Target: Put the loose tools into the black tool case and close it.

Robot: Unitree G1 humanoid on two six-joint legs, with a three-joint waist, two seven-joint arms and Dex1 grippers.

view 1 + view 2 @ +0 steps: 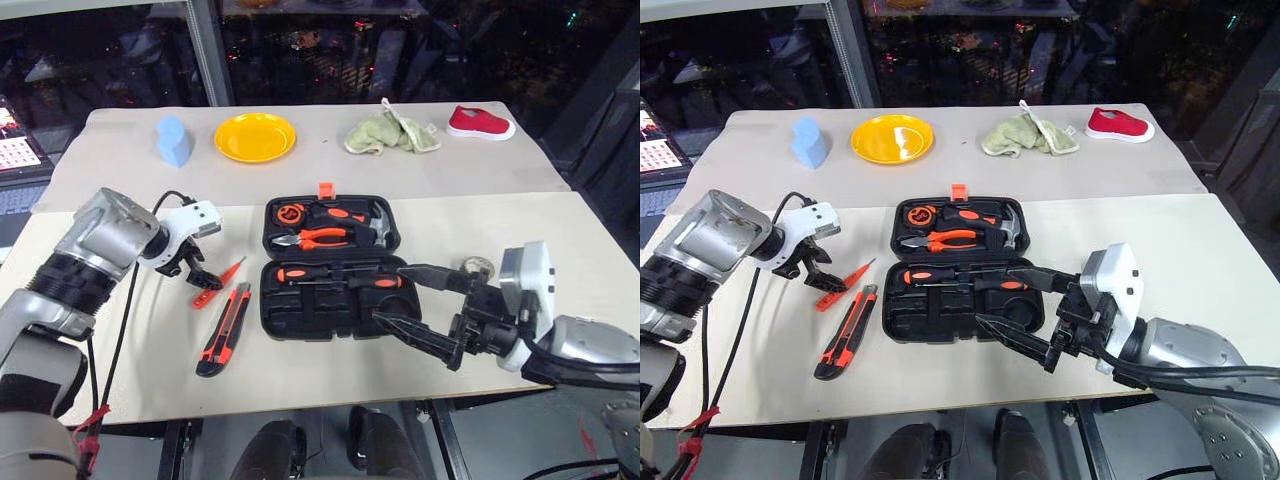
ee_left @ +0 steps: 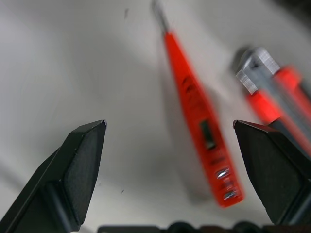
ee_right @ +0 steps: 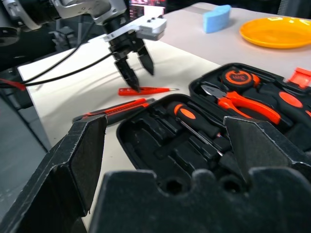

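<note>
The black tool case lies open in the middle of the table. Two long screwdrivers with black-and-orange handles rest in its near half. Left of the case lie the slim orange tester screwdriver and, nearer me, the orange-and-black utility knife. My left gripper points down over the tester's handle end, open, with the tester between its fingers and the knife beside it. My right gripper hovers open over the case's right front corner, holding nothing. A small grey tape roll sits behind it, partly hidden.
The case's far half holds orange-handled pliers, a hammer and a tape measure. Along the table's back stand a blue block, a yellow plate, a green cloth and a red shoe.
</note>
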